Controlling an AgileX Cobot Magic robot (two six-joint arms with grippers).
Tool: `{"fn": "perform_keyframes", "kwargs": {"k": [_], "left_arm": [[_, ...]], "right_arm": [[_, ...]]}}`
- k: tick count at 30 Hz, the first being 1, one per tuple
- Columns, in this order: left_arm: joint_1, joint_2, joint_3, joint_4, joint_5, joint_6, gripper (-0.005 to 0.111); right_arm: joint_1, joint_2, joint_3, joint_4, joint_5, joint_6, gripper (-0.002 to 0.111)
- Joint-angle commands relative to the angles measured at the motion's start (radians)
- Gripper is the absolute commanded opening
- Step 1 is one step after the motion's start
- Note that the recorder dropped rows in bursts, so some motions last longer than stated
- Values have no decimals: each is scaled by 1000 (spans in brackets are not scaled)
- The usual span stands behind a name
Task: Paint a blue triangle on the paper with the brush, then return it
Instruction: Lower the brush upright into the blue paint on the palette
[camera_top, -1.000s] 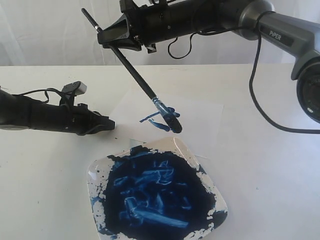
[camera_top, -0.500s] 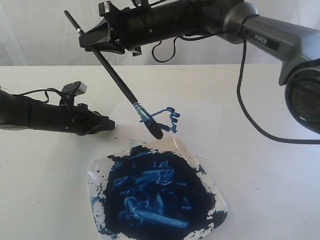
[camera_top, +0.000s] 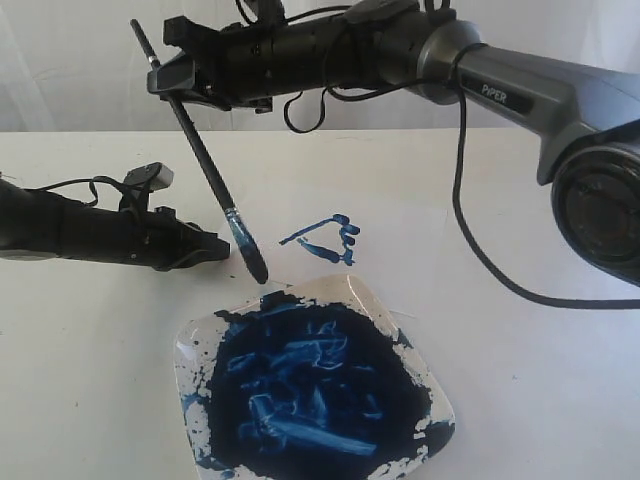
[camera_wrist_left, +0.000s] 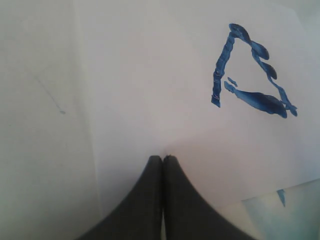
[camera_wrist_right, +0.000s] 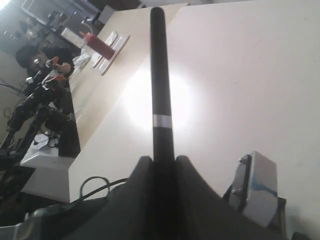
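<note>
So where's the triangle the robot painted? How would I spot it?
Find the big square white dish full of dark blue paint. Just behind it, seen from the outside camera, lies the paper, and on it is the blue triangle: a small thin outline, far lighter and smaller than the paint mess.

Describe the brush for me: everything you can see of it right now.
The brush is long and thin, with a black handle carrying a pale band, a silver ferrule and bristles dark with blue paint. The right end effector grips it near the handle end, tilted bristles-down. The bristles hang beside the dish corner; contact below is unclear.
</note>
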Motion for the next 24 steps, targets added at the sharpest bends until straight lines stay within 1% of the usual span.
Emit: {"fn": "perform_keyframes", "kwargs": {"k": [1,4,6,12,16,20,24], "left_arm": [[-6,4,8,34,-44,2,0],[-6,4,8,34,-44,2,0],[-6,4,8,34,-44,2,0],[-6,4,8,34,-44,2,0],[-6,4,8,34,-44,2,0],[-6,4,8,34,-44,2,0],[-6,4,8,34,-44,2,0]], "right_arm": [[16,-4,65,74,-77,-90,0],[18,-4,107,189,-78,-187,0],[18,-4,127,228,-78,-212,0],[18,-6,185,230,-109,-229,0],[10,-6,217,283,-114,-245,0],[-13,-6,249,392,-111,-307,0],[-42,-23,303,394,-125,-331,0]]}}
